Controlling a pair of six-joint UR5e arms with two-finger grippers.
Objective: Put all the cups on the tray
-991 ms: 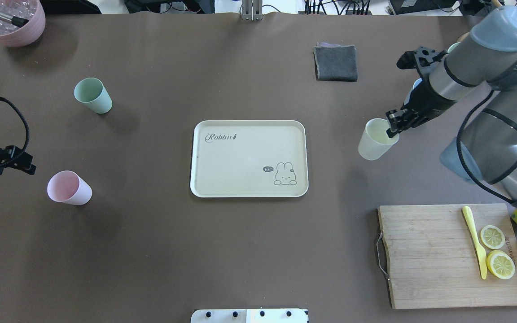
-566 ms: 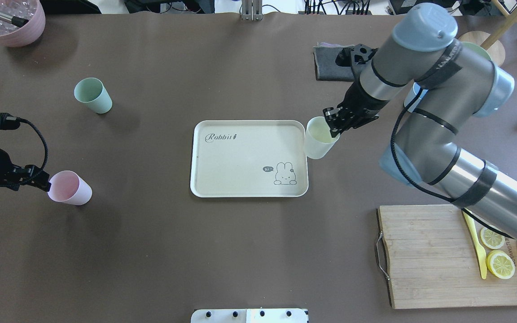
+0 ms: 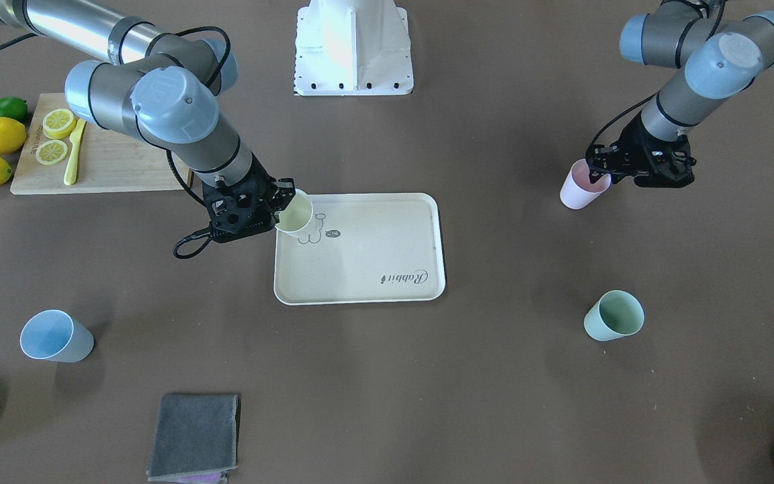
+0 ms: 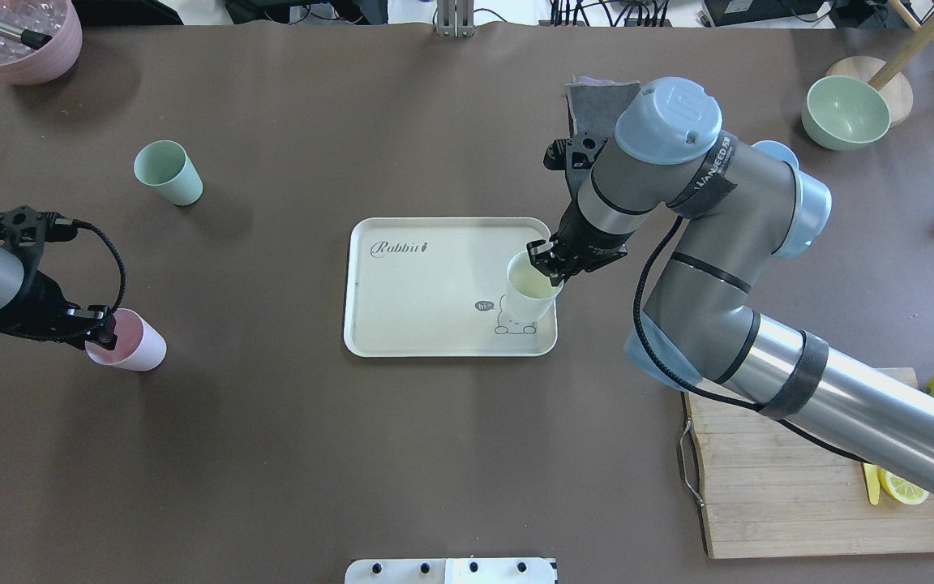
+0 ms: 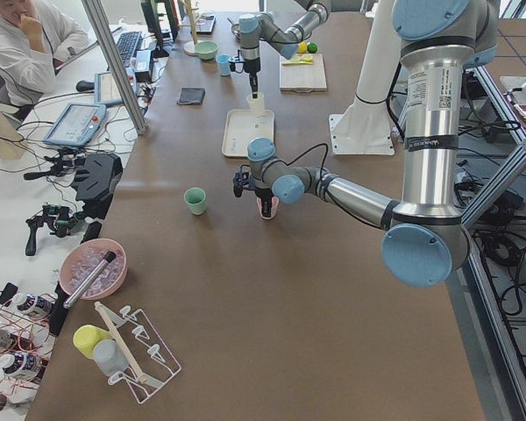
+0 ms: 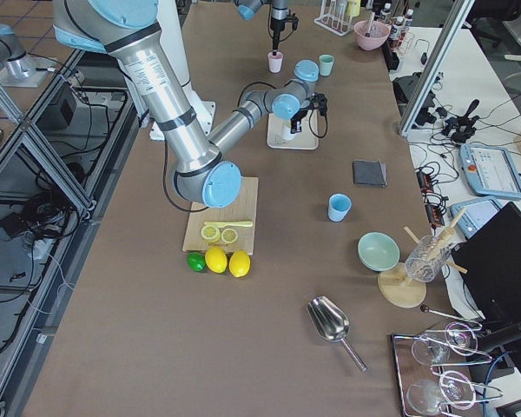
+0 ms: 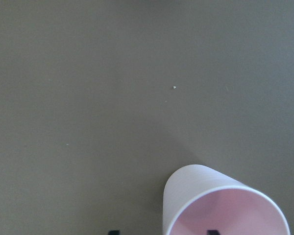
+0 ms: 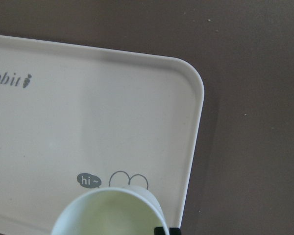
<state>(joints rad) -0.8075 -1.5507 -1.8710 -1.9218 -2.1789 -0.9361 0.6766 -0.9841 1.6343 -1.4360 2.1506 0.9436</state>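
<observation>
**A:** How is the right arm posed?

**B:** It is stretched over the table with the elbow bent and the wrist pointed down. The right gripper (image 4: pixel 549 271) is clamped on the rim of the pale yellow cup (image 4: pixel 527 294), which is held upright over the rabbit drawing on the tray (image 4: pixel 418 276). Whether the base touches the tray cannot be told.

**A:** And the left arm?

**B:** It is lowered to the pink cup (image 4: pixel 136 345), well apart from the tray on the robot's left. The left gripper (image 4: pixel 102 326) is spread, and in the wrist view one fingertip is seen inside the rim and one outside, with a gap at each side of the wall.

**A:** Where are the other cups found?

**B:** The mint green cup (image 4: pixel 167 173) is stood on the table beyond the pink one. The light blue cup (image 3: pixel 56 336) is placed on the robot's right, near the grey cloth (image 3: pixel 193 435).

**A:** What is covered or crowded?

**B:** In the overhead view the cloth and the cutting board (image 4: pixel 775 495) are partly hidden by the right arm. A pale green bowl (image 4: pixel 846 113) is set at the far right, and a mauve-pink vessel (image 4: pixel 25 40) at the far left corner.
</observation>
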